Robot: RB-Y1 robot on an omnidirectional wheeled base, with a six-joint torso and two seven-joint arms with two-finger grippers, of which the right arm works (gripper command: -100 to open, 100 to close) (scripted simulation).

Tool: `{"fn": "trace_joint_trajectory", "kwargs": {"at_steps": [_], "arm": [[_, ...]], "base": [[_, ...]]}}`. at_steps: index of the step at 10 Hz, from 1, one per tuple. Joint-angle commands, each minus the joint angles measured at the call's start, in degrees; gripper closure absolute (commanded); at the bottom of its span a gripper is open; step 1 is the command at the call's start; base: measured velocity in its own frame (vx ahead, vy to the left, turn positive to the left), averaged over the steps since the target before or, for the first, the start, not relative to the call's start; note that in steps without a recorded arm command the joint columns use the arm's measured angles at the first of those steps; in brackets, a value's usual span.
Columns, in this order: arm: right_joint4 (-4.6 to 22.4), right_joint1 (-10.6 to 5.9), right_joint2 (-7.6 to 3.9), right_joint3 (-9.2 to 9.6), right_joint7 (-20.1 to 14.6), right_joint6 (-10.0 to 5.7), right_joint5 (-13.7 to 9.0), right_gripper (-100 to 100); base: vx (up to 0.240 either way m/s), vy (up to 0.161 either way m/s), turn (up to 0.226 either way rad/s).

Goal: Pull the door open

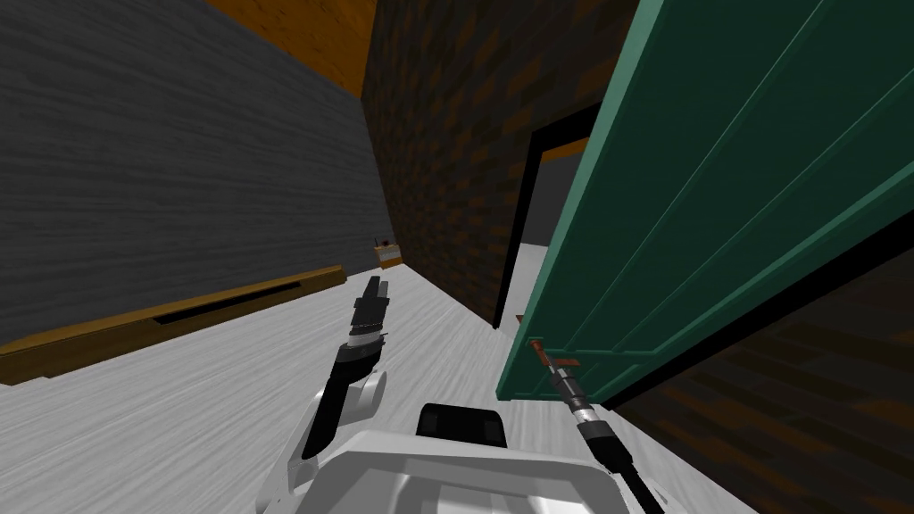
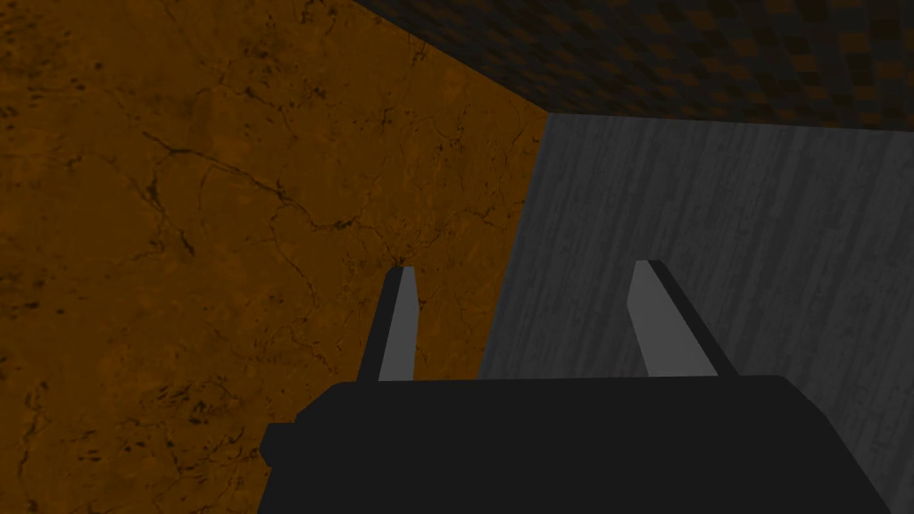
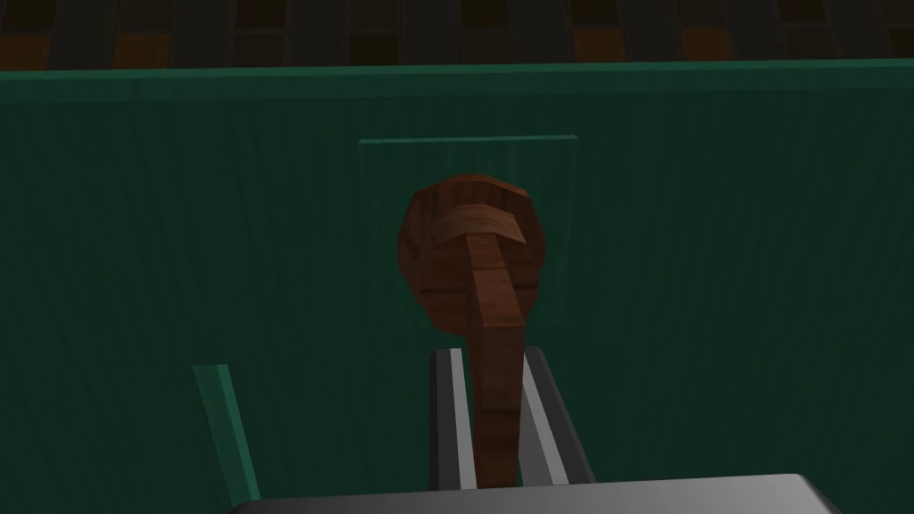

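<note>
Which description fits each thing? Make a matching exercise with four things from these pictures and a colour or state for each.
Column one:
1. door
2. handle
3. left tool
4. right tool

Column two:
A. open, empty
B. reddish brown
C. shut on the handle
D. green

Pairs: 1-D, 2-B, 3-A, 4-C

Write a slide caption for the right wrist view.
Right gripper shut on the brown handle of the green door.
</note>
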Motion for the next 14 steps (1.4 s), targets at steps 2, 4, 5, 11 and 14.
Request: {"fn": "trace_joint_trajectory", "kwargs": {"at_steps": [2, 4, 5, 11, 14], "arm": [[-1.07, -0.83, 0.78, -0.84, 0.44, 2.18, 0.74, 100], [-1.07, -0.83, 0.78, -0.84, 0.44, 2.18, 0.74, 100], [-1.28, -1.88, 1.50, -1.62, 0.88, 3.63, 1.32, 100], [-1.78, -4.44, 3.23, -3.51, 1.94, 7.13, 2.72, 100], [-2.10, -6.06, 4.33, -4.71, 2.61, 9.35, 3.60, 100]], "base": [[-0.150, -0.062, 0.101], [-0.045, -0.010, 0.003], [-0.112, -0.042, 0.118], [-0.143, -0.062, 0.087], [-0.179, -0.103, 0.123]]}}
